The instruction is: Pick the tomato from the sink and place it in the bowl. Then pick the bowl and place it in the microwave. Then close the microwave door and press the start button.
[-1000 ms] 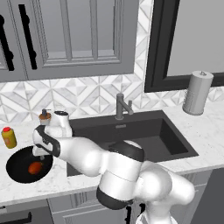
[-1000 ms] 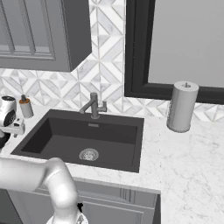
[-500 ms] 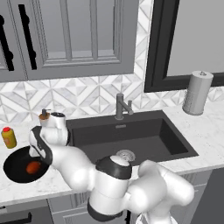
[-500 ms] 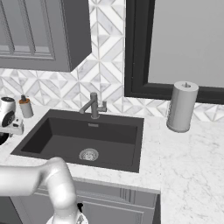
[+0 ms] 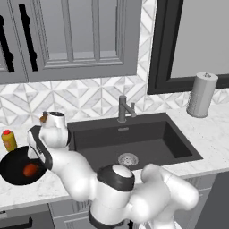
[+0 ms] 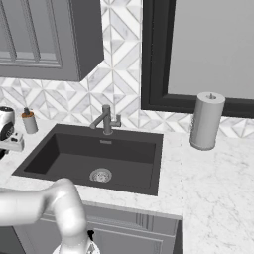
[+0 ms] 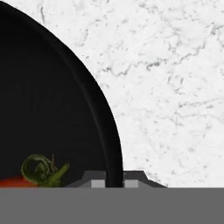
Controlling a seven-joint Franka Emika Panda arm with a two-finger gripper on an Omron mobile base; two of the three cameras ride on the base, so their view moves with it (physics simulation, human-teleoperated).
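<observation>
The black bowl (image 5: 15, 172) sits on the marble counter left of the sink (image 5: 147, 136), and the tomato (image 5: 30, 169) lies inside it. My gripper (image 5: 41, 162) hangs over the bowl's right rim. In the hand view the bowl (image 7: 52, 109) takes up the left side, with the tomato (image 7: 13, 181) and its green stem at the bottom. My gripper (image 7: 114, 183) straddles the rim, one fingertip on each side, shut on it. The sink (image 6: 99, 154) holds nothing but its drain. The microwave and the microwave door are out of view.
A yellow bottle with a red cap (image 5: 8, 140) stands just behind the bowl. A small brown-capped bottle (image 6: 30, 121) stands by the backsplash. The faucet (image 5: 123, 108) rises behind the sink, and a paper towel roll (image 5: 201, 95) stands at the far right. Upper cabinets hang above.
The jaws have closed from wide open onto the bowl's rim. The hand has stayed at the bowl while the elbow swung lower and toward the front.
</observation>
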